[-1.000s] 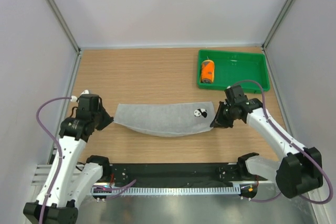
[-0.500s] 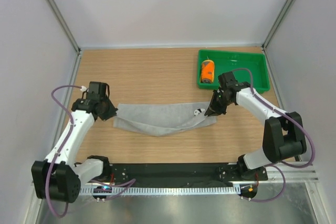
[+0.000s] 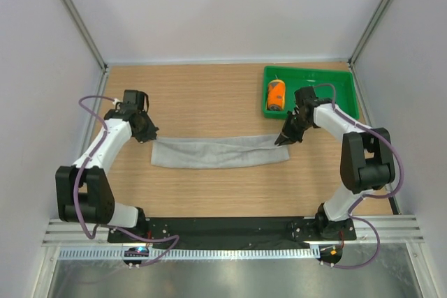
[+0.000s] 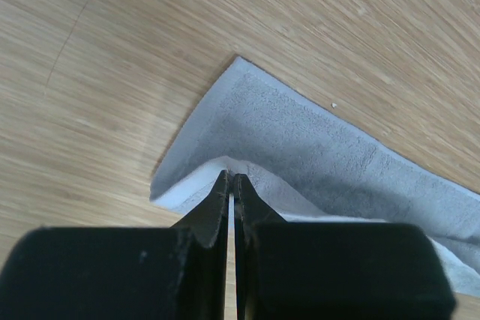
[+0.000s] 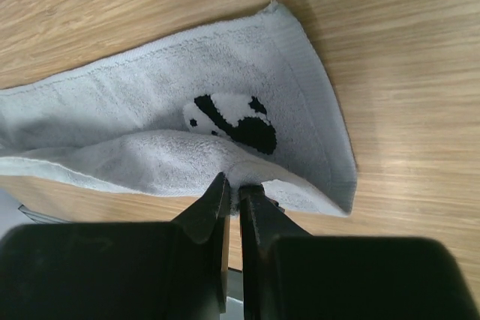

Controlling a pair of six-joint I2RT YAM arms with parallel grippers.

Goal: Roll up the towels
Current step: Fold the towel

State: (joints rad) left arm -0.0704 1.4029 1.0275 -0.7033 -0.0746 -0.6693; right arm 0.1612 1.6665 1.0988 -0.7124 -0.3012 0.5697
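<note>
Grip: left gripper (image 3: 148, 134) and right gripper (image 3: 283, 139) are each closed on a corner of the grey towel (image 3: 220, 151) on the table (image 3: 209, 95), folding it lengthwise for rolling (orange towel (image 3: 276, 94) lies rolled in green tray (image 3: 328, 99)).

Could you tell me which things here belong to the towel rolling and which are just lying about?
Job: grey towel, pinched at its ends by left hand and right hand; orange towel, rolled; green tray, holding the orange towel.
Lying about: nothing.
</note>
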